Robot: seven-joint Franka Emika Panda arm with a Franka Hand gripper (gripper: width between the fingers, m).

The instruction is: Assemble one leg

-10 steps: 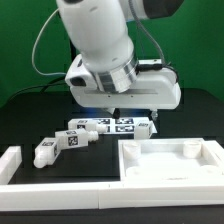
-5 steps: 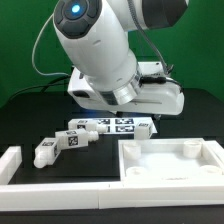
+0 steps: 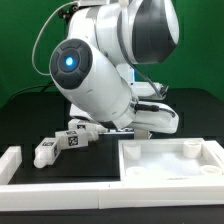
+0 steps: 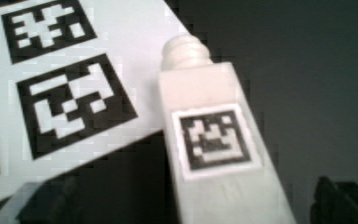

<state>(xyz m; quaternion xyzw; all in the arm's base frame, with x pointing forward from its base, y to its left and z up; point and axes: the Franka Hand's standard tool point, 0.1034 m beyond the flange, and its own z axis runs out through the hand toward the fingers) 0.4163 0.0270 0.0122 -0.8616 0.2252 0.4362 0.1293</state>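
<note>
Your wrist camera is looking down on the leg. It is a stubby white post lying flat on the dark table. It has squared sides and narrows to a small rounded stub at one end. The face turned toward the camera carries one square black-and-white tag, blurred at this range. The leg lies along the edge of the marker board, so close that you cannot tell whether they touch.

Your gripper is spread wide. One dark finger stands clear of the leg on the board side. The other sits just off the leg's opposite flank. The post lies between them and is not clamped.

In the exterior view the arm fills the middle and hides the gripper's fingers and part of this leg. At about 8 o'clock from the arm's base you can see a second leg lying on the table. A third leg lies just beside it, toward 2 o'clock. The white tray-shaped part sits at roughly 4 o'clock in that view, well apart from those two.
</note>
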